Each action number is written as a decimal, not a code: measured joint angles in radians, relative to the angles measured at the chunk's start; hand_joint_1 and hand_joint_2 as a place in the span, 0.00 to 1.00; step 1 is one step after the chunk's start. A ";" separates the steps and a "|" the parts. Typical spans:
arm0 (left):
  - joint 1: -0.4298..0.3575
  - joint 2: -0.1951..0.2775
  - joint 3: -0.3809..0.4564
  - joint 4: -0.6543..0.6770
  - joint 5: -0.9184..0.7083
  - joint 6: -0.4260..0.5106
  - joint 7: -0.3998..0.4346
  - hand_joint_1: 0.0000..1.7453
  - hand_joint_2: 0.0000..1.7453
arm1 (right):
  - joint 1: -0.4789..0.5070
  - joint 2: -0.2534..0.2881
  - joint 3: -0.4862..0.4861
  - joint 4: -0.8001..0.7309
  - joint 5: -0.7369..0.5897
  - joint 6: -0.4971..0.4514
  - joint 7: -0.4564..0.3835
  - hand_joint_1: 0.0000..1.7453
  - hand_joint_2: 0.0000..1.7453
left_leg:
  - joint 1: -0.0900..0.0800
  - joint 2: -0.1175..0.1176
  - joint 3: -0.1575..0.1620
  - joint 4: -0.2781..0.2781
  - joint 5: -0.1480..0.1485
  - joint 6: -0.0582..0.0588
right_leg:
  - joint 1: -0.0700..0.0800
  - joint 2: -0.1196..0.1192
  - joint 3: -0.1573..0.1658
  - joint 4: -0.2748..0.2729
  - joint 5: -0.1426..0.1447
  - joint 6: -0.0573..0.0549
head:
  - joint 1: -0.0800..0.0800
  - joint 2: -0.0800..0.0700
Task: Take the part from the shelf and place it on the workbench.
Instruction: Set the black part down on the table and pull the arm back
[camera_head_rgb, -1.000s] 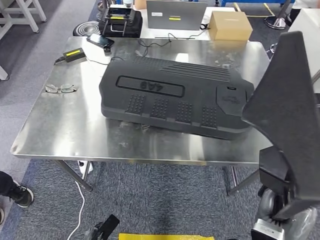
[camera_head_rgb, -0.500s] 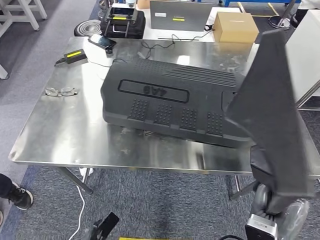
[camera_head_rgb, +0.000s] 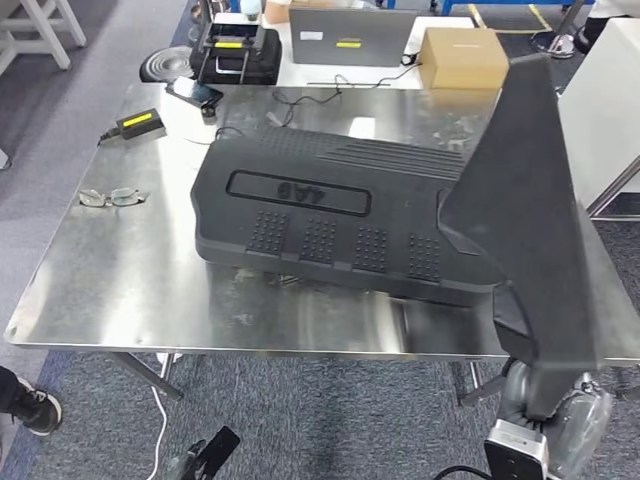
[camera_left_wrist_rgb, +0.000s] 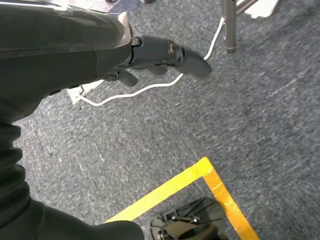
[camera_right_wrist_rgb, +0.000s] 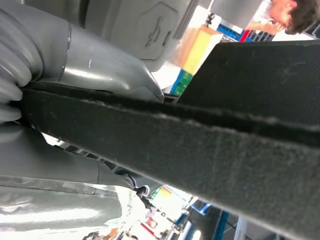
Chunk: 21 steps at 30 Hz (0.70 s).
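A: Nearest us, what is the right hand (camera_right_wrist_rgb: 56, 100) doing?

B: It grips the part (camera_head_rgb: 532, 215), a flat dark panel with a pointed tip, by its lower end. In the right wrist view the thumb lies along one face and the fingers (camera_right_wrist_rgb: 49, 165) press the other, so the panel's edge is clamped between them. The panel stands upright over the bench's (camera_head_rgb: 151, 270) near right corner, not yet resting on it.

A: And the left hand (camera_left_wrist_rgb: 166, 52)?

B: It hangs low over the grey carpet beside a yellow floor line (camera_left_wrist_rgb: 177, 185), fingers fairly straight, holding nothing.

A: How do you think the panel will handle?

B: It keeps its shape from one low grip, so I'd judge it stiff and fairly light. The edge looks fibrous and matte, so slipping seems unlikely. Being broad and held at one end, it may swing or twist; a hold nearer its middle would steady it.

A: Where could it go?

B: The big black cover (camera_head_rgb: 332, 215) fills the middle of the bench, reaching toward the right edge. Bare steel lies along the near edge and the left half. A pair of glasses (camera_head_rgb: 109, 197) sits by the left edge, and a small black unit with a yellow label (camera_head_rgb: 136, 124) toward the far left corner. Beyond the far edge are a laptop (camera_head_rgb: 351, 35) and a cardboard box (camera_head_rgb: 462, 57).
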 joint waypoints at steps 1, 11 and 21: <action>-0.001 0.000 -0.001 0.000 -0.001 0.000 0.000 0.00 1.00 | -0.004 -0.002 0.000 0.002 0.001 0.001 0.003 1.00 1.00 | 0.000 -0.001 0.001 -0.006 -0.003 0.005 | 0.000 0.000 -0.001 0.000 0.000 -0.002 | 0.000 0.000; -0.007 0.000 -0.010 0.000 -0.021 0.033 0.041 0.00 1.00 | -0.049 -0.022 0.007 0.029 0.067 0.011 0.024 1.00 1.00 | -0.006 -0.004 0.000 -0.006 -0.009 0.017 | -0.002 -0.002 0.006 -0.017 0.005 -0.003 | 0.001 0.000; -0.012 0.000 -0.026 0.000 -0.034 0.036 0.052 0.00 1.00 | -0.090 -0.027 0.011 0.031 0.130 0.005 0.024 1.00 1.00 | -0.005 -0.004 0.002 -0.005 -0.009 0.018 | -0.001 -0.003 0.006 -0.015 0.002 0.014 | 0.000 0.000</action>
